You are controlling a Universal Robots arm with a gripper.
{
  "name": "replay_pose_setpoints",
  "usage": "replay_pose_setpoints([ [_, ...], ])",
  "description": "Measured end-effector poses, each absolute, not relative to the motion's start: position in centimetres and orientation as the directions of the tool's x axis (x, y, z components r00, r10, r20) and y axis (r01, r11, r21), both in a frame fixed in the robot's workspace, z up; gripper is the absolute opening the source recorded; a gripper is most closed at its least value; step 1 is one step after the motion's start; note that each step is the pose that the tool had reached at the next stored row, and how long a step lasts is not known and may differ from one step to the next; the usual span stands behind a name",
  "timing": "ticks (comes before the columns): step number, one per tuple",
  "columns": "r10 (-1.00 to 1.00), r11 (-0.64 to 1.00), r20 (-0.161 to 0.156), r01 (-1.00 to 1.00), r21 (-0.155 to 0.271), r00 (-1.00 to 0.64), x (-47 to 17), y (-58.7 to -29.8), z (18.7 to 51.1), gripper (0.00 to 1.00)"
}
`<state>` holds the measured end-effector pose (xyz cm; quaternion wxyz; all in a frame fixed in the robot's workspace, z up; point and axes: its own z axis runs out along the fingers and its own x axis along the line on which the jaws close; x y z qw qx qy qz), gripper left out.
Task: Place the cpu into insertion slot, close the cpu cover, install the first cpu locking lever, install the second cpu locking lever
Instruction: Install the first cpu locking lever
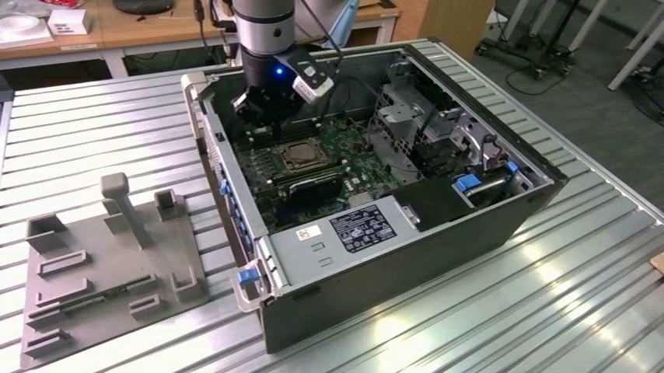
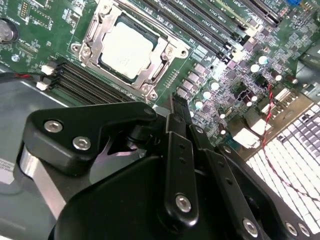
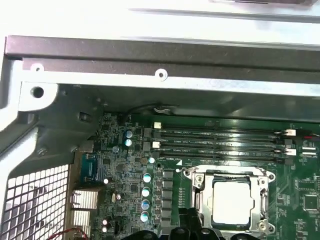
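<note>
Gripper clenched, nothing betw. its tips. Open pc case holds green mobo. Arm drops vert. into case, gripper over the board. Cpu sits in insertion slot, cpu cover down around it. Near gripper tip, not touching.

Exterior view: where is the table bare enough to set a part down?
Bare table: the patch at the exterior view's right of the computer case, and the patch between the grey fixture plate and the desks. The case inside is crowded.
</note>
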<state>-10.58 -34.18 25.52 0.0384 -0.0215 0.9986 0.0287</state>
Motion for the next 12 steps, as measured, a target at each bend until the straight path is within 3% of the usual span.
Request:
replay_pose_setpoints([
  [12, -0.04, 0.997, -0.095, -0.046, 0.058, -0.995, -11.7, -34.2, 26.2, 0.11],
])
